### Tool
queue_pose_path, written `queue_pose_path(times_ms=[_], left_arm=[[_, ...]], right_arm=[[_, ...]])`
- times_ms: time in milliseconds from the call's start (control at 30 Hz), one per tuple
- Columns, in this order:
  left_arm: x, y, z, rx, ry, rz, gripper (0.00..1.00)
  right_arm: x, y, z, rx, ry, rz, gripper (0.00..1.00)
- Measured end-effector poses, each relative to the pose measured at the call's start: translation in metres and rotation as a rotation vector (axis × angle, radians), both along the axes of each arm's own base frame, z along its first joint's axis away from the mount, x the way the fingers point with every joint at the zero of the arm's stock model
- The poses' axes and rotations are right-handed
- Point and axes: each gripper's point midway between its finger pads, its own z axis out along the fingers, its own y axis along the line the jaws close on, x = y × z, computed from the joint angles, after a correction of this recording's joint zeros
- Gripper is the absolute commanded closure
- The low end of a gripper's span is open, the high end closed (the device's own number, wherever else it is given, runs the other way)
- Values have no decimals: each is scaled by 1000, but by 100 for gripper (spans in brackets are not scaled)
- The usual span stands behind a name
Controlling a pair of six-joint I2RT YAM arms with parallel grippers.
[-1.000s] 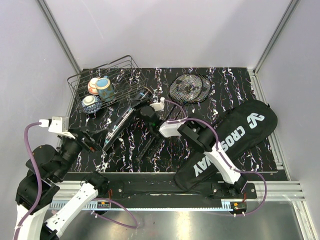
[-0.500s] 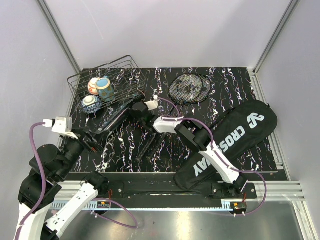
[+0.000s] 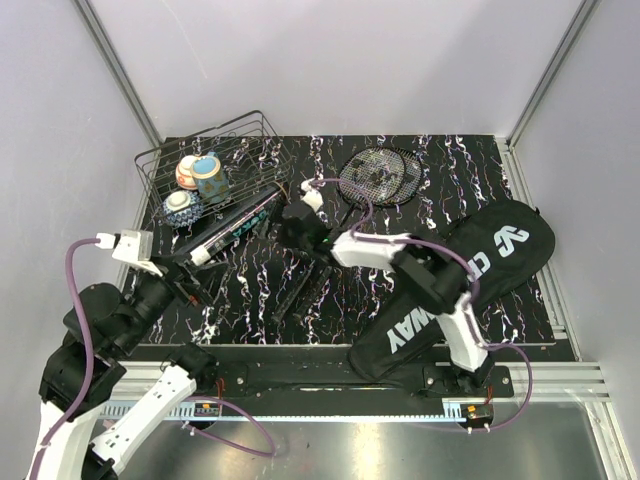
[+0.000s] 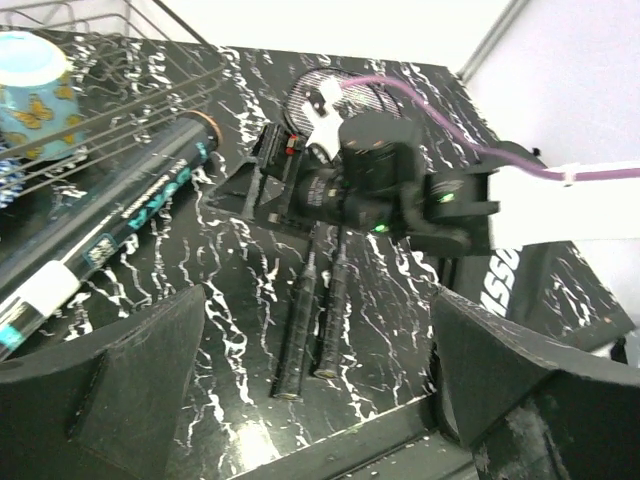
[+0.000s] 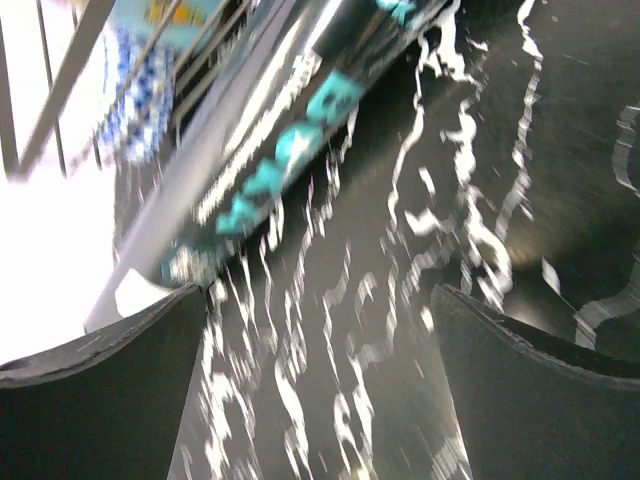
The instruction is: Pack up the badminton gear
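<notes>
The long black tube (image 3: 240, 222) lies slanted beside the wire basket; it also shows in the left wrist view (image 4: 120, 210) and, blurred, in the right wrist view (image 5: 290, 130). My left gripper (image 3: 185, 275) is open and empty (image 4: 320, 390), with the tube's white end just outside its left finger. My right gripper (image 3: 287, 215) is open (image 5: 320, 380) over bare table, right of the tube's far end. Two rackets (image 3: 378, 177) lie with their handles (image 4: 318, 320) towards me. The black CROSSWAY bag (image 3: 470, 280) lies at the right. No shuttlecocks are in view.
A black wire basket (image 3: 250, 125) at the back left holds small patterned bowls (image 3: 196, 178); one bowl shows in the left wrist view (image 4: 30, 90). Grey walls close in the table on three sides.
The tube's near end has swung left, so it now lies closer along the basket. My right gripper has let go of the tube's far end. My left arm has shifted slightly.
</notes>
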Motion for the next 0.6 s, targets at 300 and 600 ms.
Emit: queue_pose_path(times_ms=[300,600], left_arm=[[14,-63,-15,-93,125,-228,1],[47,-142,-72,-137,450,-473,2]], right_arm=[[-63,-127,96,-306,-91,235,0],[-98,-396,-11,-531,504,-475,4]])
